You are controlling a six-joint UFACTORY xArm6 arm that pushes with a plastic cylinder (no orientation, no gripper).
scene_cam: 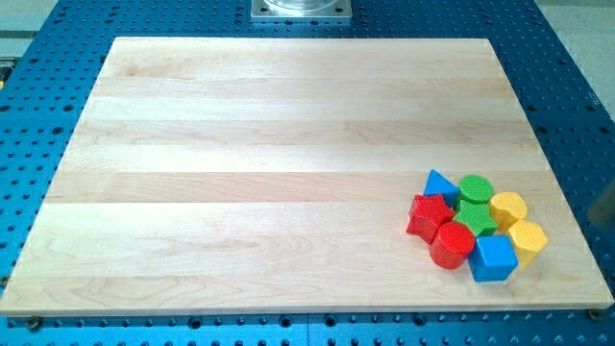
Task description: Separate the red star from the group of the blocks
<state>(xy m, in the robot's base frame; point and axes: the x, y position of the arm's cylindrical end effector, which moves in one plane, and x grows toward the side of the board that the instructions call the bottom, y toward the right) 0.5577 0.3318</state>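
Observation:
The red star (430, 215) lies on the wooden board (269, 144) at the left edge of a tight cluster near the view's bottom right. It touches the red cylinder (452, 244), the blue triangle (440, 185) and the green star (475, 218). A blurred dark shape at the view's right edge looks like my rod; my tip (599, 222) is off the board, right of the cluster and touching no block.
The cluster also holds a green cylinder (475, 188), two yellow blocks (507, 207) (527, 239) and a blue cube (492, 258). A blue perforated table surrounds the board. A metal base plate (301, 9) sits at the view's top.

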